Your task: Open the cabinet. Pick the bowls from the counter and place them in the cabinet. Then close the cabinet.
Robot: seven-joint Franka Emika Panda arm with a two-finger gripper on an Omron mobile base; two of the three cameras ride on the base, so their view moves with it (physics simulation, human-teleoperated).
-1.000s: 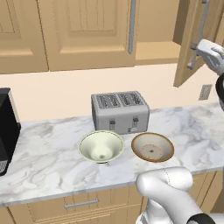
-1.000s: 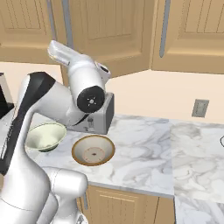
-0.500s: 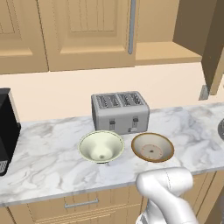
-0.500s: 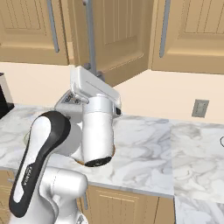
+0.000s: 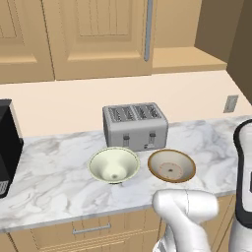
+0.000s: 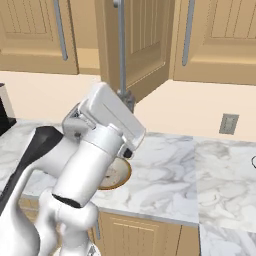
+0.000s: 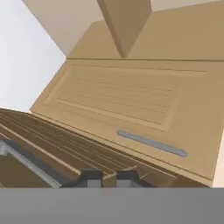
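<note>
Arm [image 6: 95, 165] hides most of brown-rimmed bowl [image 6: 116, 175] and all of cream bowl [image 5: 114, 166] in right view.

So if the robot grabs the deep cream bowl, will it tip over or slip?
The cream bowl narrows to a small foot, so a sideways push might rock it. Its wall looks smooth and glossy, so it is probably slippery. It looks rigid, perhaps ceramic, so likely breakable.
</note>
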